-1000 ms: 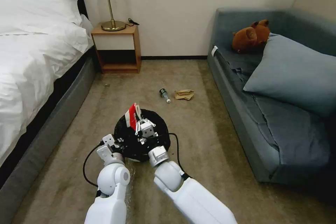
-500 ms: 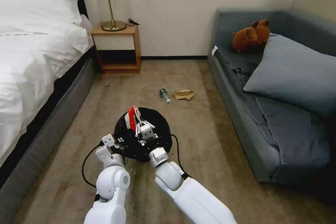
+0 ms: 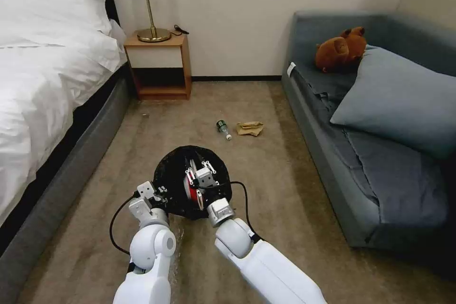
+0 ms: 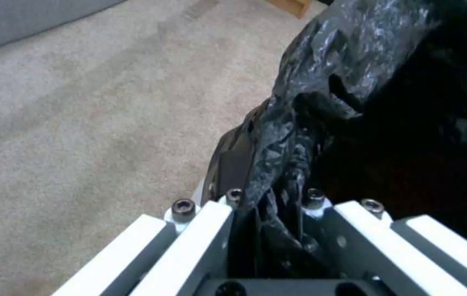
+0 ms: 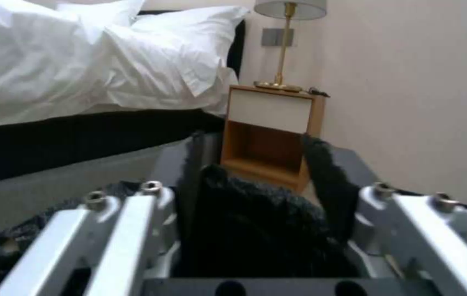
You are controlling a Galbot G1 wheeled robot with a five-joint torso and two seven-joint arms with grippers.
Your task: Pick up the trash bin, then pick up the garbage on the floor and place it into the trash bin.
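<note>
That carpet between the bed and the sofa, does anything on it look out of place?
Yes. A small bottle lies on its side on the carpet, and crumpled tan paper sits just beside it, apart. Both are litter, beyond the trash bin.

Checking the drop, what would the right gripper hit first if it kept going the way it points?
Probably the nightstand beyond the small round trash bin; the right gripper points roughly level across the bin's mouth.
</note>
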